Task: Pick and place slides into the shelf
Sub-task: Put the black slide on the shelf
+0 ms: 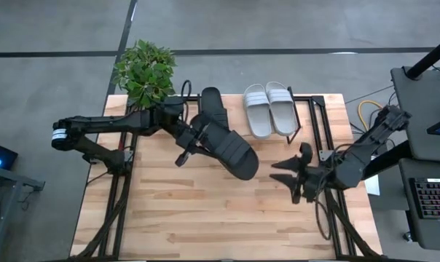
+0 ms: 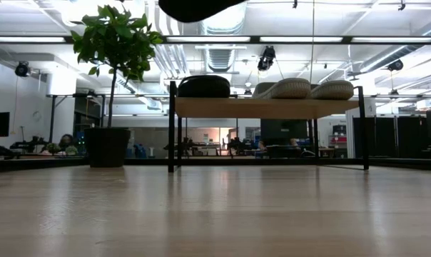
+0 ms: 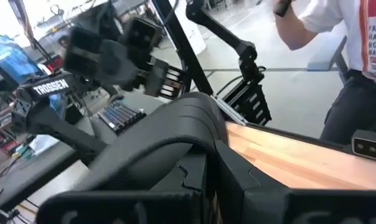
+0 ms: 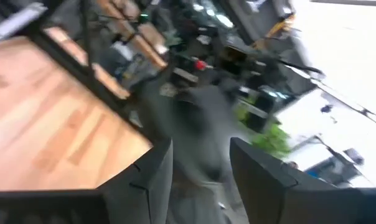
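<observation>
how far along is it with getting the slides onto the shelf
Three of four look placed: one black slide and the two grey-white slides sit on the shelf. In hand: the left gripper is shut on the second black slide, held up above the table just in front of the shelf. The right gripper hangs open and empty nearby. Left: setting that last slide on the shelf.

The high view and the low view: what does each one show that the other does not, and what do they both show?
Only the high view shows both arms: the left tool shut on a black slide held above the table, and the right tool open beside it.

Only the low view shows the shelf's legs and the room behind.

Both show the shelf with one black slide and two grey-white slides on it, and the potted plant.
</observation>
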### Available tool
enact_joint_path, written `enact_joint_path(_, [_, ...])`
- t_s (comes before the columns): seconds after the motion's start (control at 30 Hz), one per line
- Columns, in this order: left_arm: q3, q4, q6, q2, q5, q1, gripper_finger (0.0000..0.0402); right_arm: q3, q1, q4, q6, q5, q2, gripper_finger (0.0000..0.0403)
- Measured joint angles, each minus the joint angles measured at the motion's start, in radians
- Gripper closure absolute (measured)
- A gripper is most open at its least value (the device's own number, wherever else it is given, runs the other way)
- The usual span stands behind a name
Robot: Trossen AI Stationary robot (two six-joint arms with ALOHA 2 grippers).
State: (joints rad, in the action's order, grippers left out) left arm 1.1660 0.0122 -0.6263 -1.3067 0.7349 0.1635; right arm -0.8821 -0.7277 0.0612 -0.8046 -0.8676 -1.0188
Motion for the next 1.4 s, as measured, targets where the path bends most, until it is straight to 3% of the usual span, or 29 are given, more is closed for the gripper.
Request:
enact_joint_path(0.13, [0.0, -0.02, 0.019, -0.001, -0.006, 0.0, 0.0401, -0.059, 0.001, -0.113, 0.05, 0.044, -0.077, 0.0262])
enact_joint_path(0.4, [0.0, -0.034, 0.046, -0.007, -0.004, 0.0, 0.0401, -0.179, 0.002, -0.138, -0.089, -0.103, -0.238, 0.028])
enact_joint_path(0.53, [0.0, -0.034, 0.047, -0.007, -0.004, 0.0, 0.0401, -0.223, 0.003, -0.201, -0.099, -0.111, -0.276, 0.0276])
enact_joint_path(0.7, [0.0, -0.034, 0.071, -0.007, -0.004, 0.0, 0.0401, -0.255, 0.014, -0.225, -0.109, -0.212, -0.316, 0.0262])
enact_joint_path(1.07, [-0.002, -0.035, 0.071, -0.007, -0.003, 0.0, 0.0401, -0.26, 0.081, -0.222, -0.112, -0.199, -0.325, 0.0218])
enact_joint_path(1.2, [-0.002, -0.035, 0.071, -0.006, -0.002, 0.0, 0.0401, -0.26, 0.108, -0.221, -0.094, -0.148, -0.325, 0.023])
enact_joint_path(1.4, [-0.002, -0.035, 0.071, -0.006, -0.002, 0.0, 0.0401, -0.259, 0.108, -0.221, -0.073, -0.074, -0.325, 0.0278])
